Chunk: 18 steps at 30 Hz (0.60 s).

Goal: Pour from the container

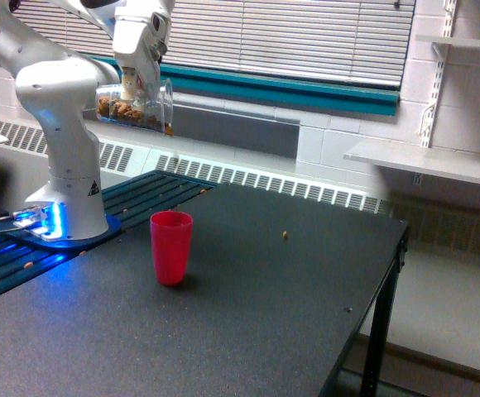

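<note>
The dark surface fills the lower frame; the white arm stands at upper left; its fingers pinch the container, held on its side high above the surface, mouth toward frame right; the red cup stands upright lower left; one brown piece lies mid-frame.

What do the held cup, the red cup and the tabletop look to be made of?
Held cup: clear plastic, seemingly; brown pieces show through. Red cup: opaque, smooth plastic by its look. Tabletop: dark, matte, faintly speckled surface, perhaps laminate; hard to tell.
</note>
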{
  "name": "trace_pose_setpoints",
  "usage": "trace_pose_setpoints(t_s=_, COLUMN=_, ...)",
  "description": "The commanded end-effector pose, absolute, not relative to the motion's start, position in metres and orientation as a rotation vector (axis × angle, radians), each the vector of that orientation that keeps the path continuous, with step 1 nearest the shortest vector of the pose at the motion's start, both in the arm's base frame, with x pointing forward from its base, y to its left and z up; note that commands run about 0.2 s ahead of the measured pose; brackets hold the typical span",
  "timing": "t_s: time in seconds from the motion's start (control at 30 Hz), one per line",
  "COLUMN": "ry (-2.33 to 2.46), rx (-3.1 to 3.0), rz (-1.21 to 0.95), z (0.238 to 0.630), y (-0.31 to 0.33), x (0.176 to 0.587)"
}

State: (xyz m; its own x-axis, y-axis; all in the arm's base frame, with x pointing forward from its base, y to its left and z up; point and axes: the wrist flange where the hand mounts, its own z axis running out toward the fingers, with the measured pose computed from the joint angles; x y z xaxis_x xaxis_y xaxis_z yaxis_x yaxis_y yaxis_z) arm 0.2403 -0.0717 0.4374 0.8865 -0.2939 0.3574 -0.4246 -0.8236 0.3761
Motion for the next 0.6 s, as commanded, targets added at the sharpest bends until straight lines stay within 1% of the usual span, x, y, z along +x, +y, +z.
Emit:
trace_pose_setpoints(t_s=0.03, ry=-0.485, rx=2.597, rz=0.347, z=0.4259, y=-0.0715, x=0.233)
trace_pose_setpoints(t_s=0.6, ry=-0.467, rx=2.59, rz=0.328, z=0.4263, y=-0.0697, x=0.2281)
